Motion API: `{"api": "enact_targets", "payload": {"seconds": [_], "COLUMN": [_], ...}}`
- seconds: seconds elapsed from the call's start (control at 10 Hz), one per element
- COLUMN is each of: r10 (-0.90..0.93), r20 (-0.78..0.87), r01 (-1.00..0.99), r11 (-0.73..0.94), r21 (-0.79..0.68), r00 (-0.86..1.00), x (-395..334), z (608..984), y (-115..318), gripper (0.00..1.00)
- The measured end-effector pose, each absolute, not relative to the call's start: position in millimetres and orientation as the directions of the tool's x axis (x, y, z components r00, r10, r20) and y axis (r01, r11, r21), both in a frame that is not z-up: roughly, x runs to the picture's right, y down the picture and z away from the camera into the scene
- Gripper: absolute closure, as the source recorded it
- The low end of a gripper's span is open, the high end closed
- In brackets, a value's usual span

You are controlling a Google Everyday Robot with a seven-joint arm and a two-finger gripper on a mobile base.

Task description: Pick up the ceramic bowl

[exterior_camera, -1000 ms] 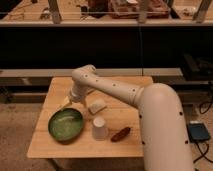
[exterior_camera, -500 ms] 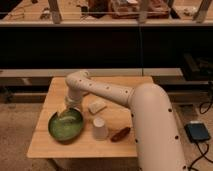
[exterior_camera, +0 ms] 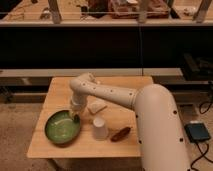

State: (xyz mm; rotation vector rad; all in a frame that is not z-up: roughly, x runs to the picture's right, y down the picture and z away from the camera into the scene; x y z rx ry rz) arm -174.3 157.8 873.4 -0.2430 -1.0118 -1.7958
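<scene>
The ceramic bowl (exterior_camera: 62, 127) is wide and shallow, glossy green inside with a darker rim. It sits on the front left of the wooden table (exterior_camera: 60, 88). My white arm reaches from the lower right across the table and bends down. My gripper (exterior_camera: 75, 115) is at the bowl's far right rim, right over its edge. An upturned white cup (exterior_camera: 100, 128) stands just right of the bowl.
A pale flat object (exterior_camera: 97, 106) lies behind the cup. A brown elongated object (exterior_camera: 120, 134) lies at the front right of the table. A dark shelf unit stands behind the table. A blue-grey box (exterior_camera: 198, 132) lies on the floor at right.
The arm has moved down and slightly right, bringing my gripper from behind the bowl to its far right rim. The bowl has shifted slightly left and towards the front of the table; the cup and the other objects have not moved.
</scene>
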Motion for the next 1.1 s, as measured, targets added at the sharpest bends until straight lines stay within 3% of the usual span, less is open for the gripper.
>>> {"api": "enact_targets", "payload": {"seconds": [0.3, 0.6, 0.8, 1.1], "r10": [-0.654, -0.648, -0.649, -0.652], "r20": [0.597, 0.598, 0.596, 0.594], "r01": [0.843, 0.843, 0.842, 0.842], "r11": [-0.12, -0.132, -0.132, -0.131], "r21": [0.524, 0.522, 0.523, 0.524], "r00": [-0.464, -0.472, -0.472, -0.471], "x": [-170.6, -168.7, -169.0, -169.0], "z": [887.3, 884.4, 883.7, 882.2], "y": [172.4, 170.7, 170.0, 167.4], "gripper": [0.61, 0.88, 1.0, 1.0]}}
